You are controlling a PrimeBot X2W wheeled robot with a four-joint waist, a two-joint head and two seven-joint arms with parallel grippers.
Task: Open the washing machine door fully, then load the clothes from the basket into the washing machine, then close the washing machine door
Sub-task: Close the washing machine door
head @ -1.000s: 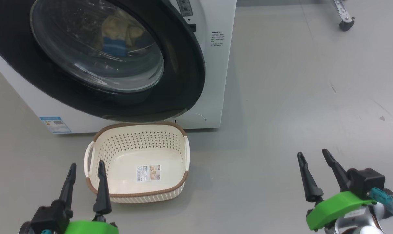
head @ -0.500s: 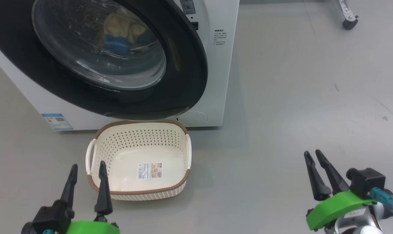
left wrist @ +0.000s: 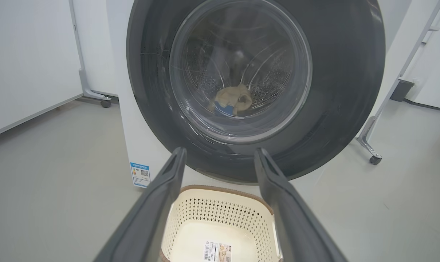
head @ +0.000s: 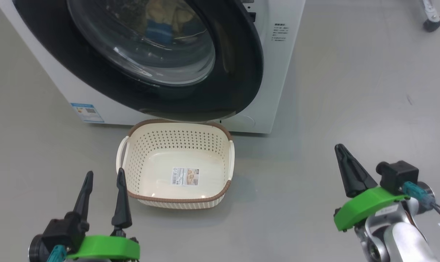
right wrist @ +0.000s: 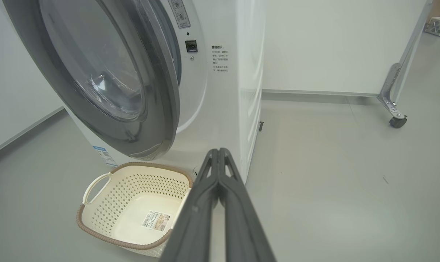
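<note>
The basket (head: pixel 176 199) (mouth up) lies lengthwise left-right near the washing machine door (head: pixel 242 72); left gripper (head: pixel 105 171) spread, right gripper (head: pixel 340 149) pressed together.

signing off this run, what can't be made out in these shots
The clothes: left wrist view, glare on the door; garment count unclear.
Label in the basket: head view, print too small.
Top of the washing machine: head view, cut by the upper edge.
</note>
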